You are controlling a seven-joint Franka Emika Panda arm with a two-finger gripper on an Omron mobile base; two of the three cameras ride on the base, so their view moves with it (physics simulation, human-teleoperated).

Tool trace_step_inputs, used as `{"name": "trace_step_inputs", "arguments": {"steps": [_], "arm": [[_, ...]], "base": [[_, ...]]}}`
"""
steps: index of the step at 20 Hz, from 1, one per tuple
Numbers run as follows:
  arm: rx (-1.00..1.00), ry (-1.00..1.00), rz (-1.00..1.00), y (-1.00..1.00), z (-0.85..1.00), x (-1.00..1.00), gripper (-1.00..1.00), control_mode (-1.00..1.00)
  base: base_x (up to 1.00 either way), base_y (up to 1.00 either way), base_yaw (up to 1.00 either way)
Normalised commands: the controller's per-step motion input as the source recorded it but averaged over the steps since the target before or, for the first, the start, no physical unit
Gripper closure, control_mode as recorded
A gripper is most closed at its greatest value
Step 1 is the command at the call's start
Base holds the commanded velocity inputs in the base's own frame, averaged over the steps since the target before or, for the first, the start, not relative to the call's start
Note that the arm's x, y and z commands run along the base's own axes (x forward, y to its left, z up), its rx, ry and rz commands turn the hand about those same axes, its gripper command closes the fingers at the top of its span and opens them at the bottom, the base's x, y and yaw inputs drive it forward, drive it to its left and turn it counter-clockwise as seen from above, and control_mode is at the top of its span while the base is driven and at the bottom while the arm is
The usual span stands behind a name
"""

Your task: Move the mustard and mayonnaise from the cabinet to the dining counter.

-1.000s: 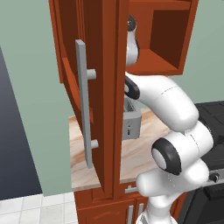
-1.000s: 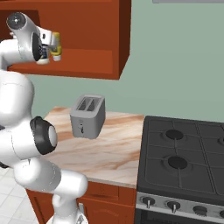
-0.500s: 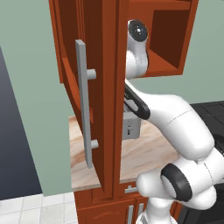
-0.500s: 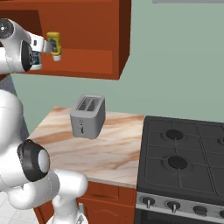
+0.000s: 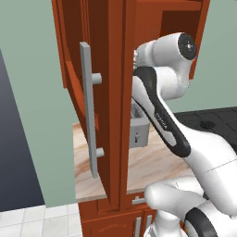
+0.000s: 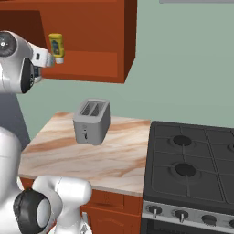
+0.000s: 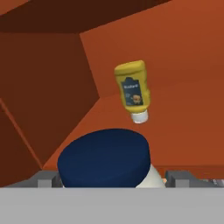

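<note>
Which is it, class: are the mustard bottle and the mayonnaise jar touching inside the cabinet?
Apart. The hand view shows bare cabinet wood between the mustard bottle and the mayonnaise jar.

Toaster and stove ahead of you.
Your grey toaster stands upright on the small marble countertop, with the black gas stove just beside that countertop.

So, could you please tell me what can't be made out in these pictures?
- Mayonnaise, hand view: its label and lower body are hidden behind the gripper's grey body.
- Gripper, hand view: the jar covers the gap, so contact can't be judged.
- Mustard, right base view: label too small to read.
- Toaster, left base view: mostly behind the cabinet door.
</note>
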Motion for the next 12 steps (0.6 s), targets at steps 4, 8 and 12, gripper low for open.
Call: {"name": "trace_step_inputs", "arguments": {"steps": [4,8,12], "arm": [[0.01,-0.08,0.13,-0.33,0.07,-0.87,1.00,-1.00],[0.00,-0.09,0.17,-0.32,0.10,-0.85,1.00,-1.00],[0.00,-0.01,0.16,-0.32,0.09,-0.81,1.00,-1.00]], "base": [[0.00,0.00,0.00],[0.00,0.00,0.00],[0.00,0.00,0.00]]}}
